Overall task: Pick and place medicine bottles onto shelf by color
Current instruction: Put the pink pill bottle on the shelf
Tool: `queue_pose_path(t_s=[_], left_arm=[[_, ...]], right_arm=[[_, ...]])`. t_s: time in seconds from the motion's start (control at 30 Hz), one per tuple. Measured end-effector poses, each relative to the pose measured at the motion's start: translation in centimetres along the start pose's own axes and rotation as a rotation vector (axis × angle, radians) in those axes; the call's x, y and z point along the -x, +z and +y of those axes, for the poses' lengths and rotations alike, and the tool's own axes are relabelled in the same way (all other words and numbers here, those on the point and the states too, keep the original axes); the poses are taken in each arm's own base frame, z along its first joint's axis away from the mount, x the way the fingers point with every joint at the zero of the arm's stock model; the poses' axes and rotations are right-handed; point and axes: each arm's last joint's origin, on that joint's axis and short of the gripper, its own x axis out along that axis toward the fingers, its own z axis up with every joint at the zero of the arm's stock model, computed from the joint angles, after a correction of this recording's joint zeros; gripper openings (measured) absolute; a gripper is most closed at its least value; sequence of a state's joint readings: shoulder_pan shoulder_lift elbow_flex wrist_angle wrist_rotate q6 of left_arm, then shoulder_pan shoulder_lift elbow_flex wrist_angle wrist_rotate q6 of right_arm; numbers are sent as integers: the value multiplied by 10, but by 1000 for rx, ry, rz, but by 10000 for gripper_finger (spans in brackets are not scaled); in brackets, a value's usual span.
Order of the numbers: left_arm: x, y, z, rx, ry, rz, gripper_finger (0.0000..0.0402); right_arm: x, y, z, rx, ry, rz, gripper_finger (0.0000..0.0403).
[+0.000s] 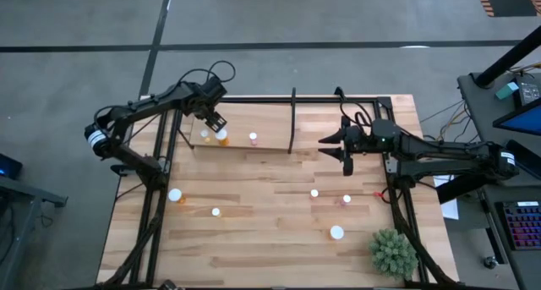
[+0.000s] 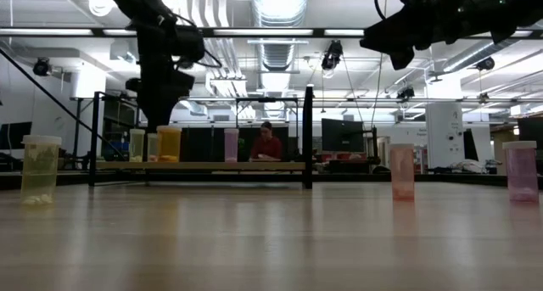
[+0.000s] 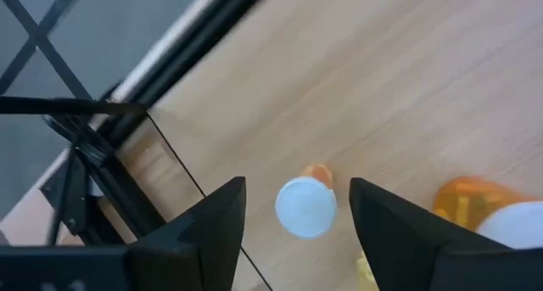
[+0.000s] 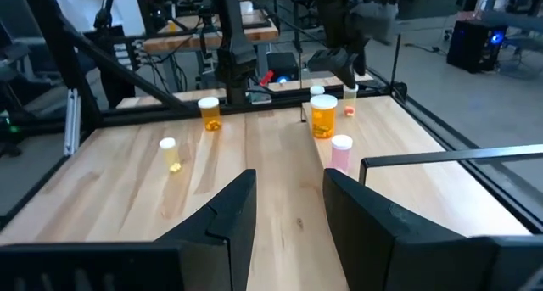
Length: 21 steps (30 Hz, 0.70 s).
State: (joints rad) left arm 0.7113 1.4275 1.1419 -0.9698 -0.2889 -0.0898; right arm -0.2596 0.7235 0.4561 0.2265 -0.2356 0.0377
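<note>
Sorting by colour looks partway done: shelf (image 1: 270,140) sits in the upper middle of the high view, and its left end holds four bottles — a small yellow one (image 1: 205,136), another small one and a big orange one (image 1: 222,138) just beside it, and a pink one (image 1: 253,139) set apart to the right. Grouping reads as warm colours at the far left, pink next over.

Left gripper (image 1: 213,119) hangs right over that yellow/orange group. In the left wrist view the jaws are spread with a white-capped bottle (image 3: 306,207) standing free between them, not pinched; my read is a release just made, or a grasp about to be.

Count still loose on the counter (image 1: 254,239), lower half of the high view: five. Orange one (image 1: 175,195) and a small one (image 1: 215,212) lower left; a white-capped one (image 1: 314,193), a pink one (image 1: 346,199) and a big one (image 1: 336,232) lower right, near the plant (image 1: 393,251).

Right gripper (image 1: 331,146) waits mid-air right of the post (image 1: 292,121), jaws apart, holding nothing.
</note>
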Motion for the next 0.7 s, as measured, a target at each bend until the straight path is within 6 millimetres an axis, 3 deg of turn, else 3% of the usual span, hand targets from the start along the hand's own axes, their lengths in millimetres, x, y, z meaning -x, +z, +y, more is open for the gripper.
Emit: queue_pose_path(t_s=[0.13, 0.27, 0.5, 0.7], left_arm=[[23, 2, 5, 31, -9, -94, 195], [51, 6, -1, 81, -69, -308, 195], [106, -4, -42, -10, -279, -662, 195], [149, -26, -87, -151, -489, -858, 195]], right_arm=[[0, 6, 2, -27, 7, -11, 128], [-3, 10, 10, -19, 55, -13, 128], [-16, 16, 28, 26, 150, 54, 128], [-28, 21, 43, 30, 213, 208, 128]])
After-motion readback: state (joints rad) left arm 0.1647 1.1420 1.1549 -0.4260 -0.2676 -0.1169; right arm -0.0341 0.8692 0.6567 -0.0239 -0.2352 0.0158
